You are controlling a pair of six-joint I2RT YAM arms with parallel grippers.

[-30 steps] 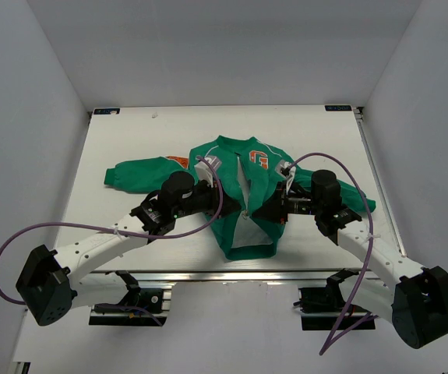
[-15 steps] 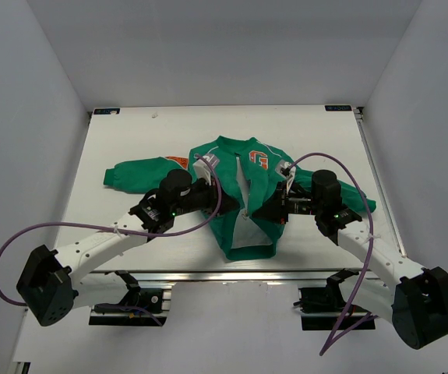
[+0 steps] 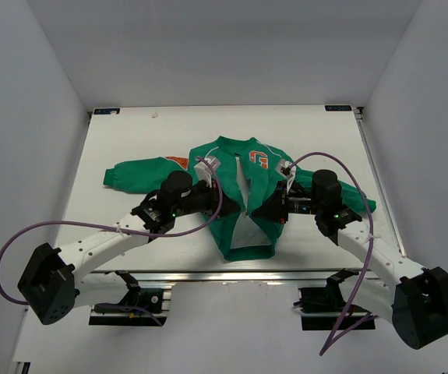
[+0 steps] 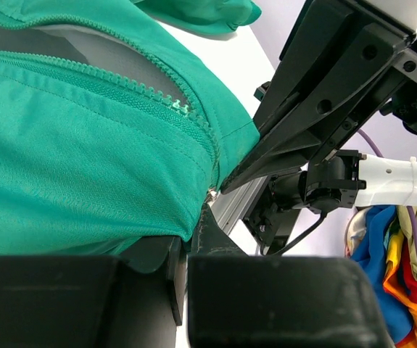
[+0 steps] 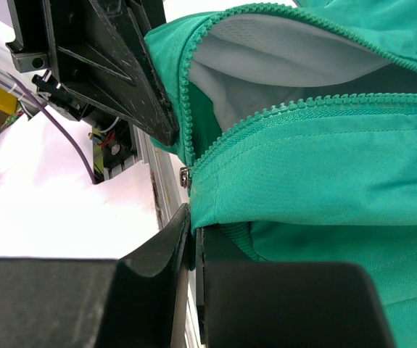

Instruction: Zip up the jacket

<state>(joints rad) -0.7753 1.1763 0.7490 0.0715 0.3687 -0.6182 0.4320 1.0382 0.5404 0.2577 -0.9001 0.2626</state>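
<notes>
Little has shifted in the last second: my left gripper (image 3: 234, 205) and right gripper (image 3: 259, 209) stay nose to nose across the open front of the jacket (image 3: 227, 160). Each has its fingers pressed together on a fold of green fabric beside the zipper teeth (image 4: 157, 94). The jacket lies mid-table (image 3: 130, 132) with its front held up, its pale lining (image 3: 246, 231) showing.

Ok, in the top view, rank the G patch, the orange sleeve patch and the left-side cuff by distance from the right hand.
1. G patch, on the jacket chest, just beyond the right hand.
2. Orange sleeve patch, farther left.
3. Left-side cuff, far left.
</notes>
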